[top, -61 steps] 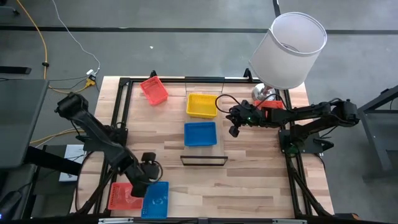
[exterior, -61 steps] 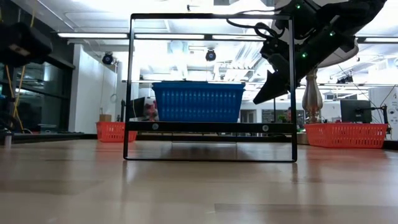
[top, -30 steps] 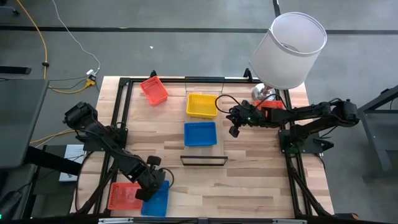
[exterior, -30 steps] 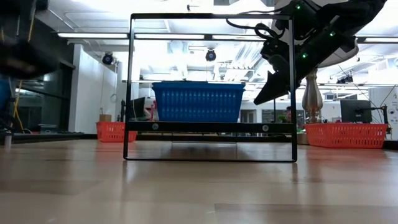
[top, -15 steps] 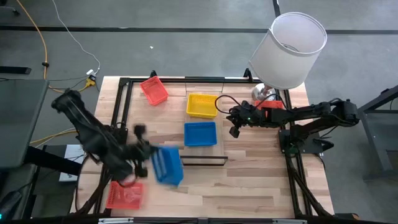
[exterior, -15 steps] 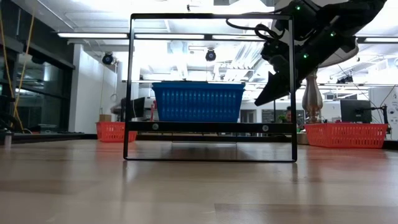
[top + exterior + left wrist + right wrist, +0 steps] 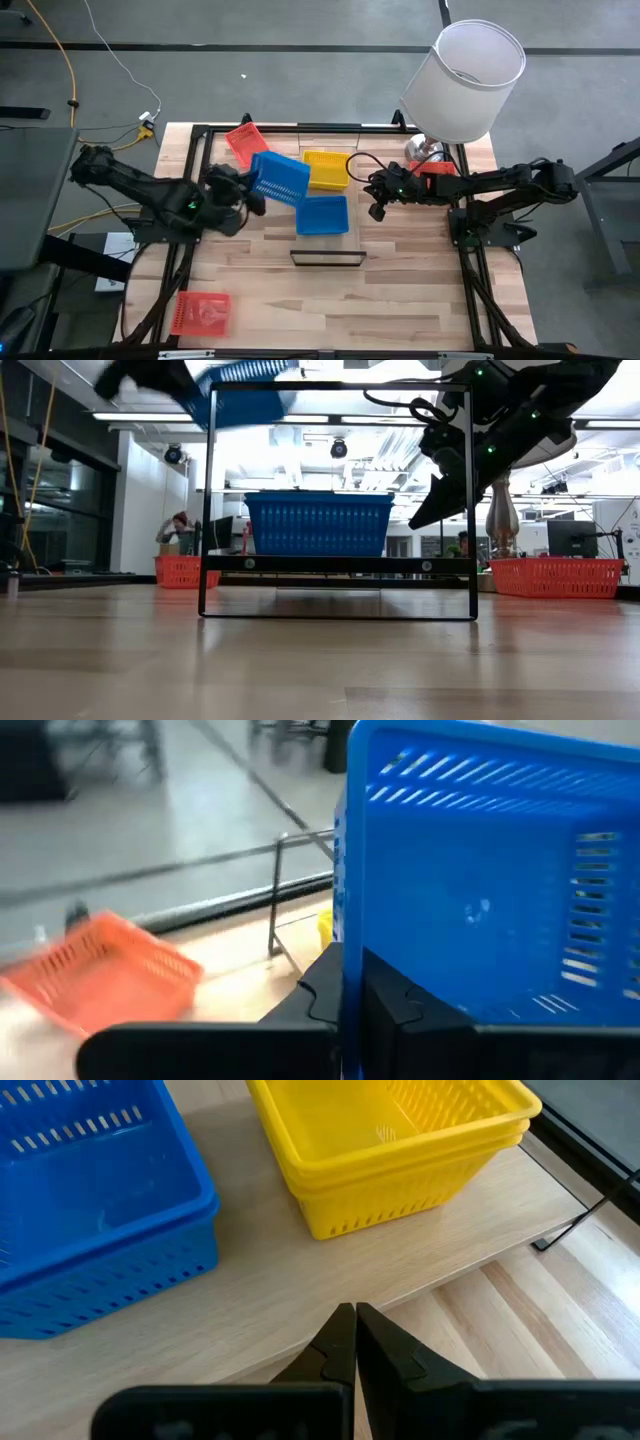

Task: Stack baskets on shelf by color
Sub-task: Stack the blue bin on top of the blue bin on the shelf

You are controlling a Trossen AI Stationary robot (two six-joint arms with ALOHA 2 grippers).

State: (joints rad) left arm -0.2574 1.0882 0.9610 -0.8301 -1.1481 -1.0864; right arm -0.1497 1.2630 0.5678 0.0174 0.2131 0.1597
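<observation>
My left gripper (image 7: 250, 192) is shut on a blue basket (image 7: 280, 178) and holds it in the air over the table's far left, beside the shelf; the low view shows this basket (image 7: 240, 385) high up and tilted. Another blue basket (image 7: 322, 214) sits on the light-wood shelf (image 7: 326, 245), with stacked yellow baskets (image 7: 325, 168) behind it. Red baskets lie at the far left (image 7: 247, 145) and near left (image 7: 200, 312). My right gripper (image 7: 378, 208) hangs shut just right of the shelf, touching nothing. My left gripper pinches one side wall of the blue basket at its rim (image 7: 348, 955). One finger (image 7: 322, 992) is outside the wall and the other (image 7: 388, 1005) is inside. The fingers come roughly level from the table's left. The basket is lifted clear and tipped, its open side turned sideways.
A lamp with a large white shade (image 7: 465, 80) stands at the far right corner, with a red basket (image 7: 438, 170) under my right arm. A black frame (image 7: 190, 200) runs along the table's edges. Bare wood lies in front of the shelf (image 7: 350, 300).
My left gripper has carried the blue basket up from the near left corner, where it lay beside the red basket, toward the far edge and the shelf. The basket has gone from flat on the table to lifted clear and tipped. The red basket stays there.
</observation>
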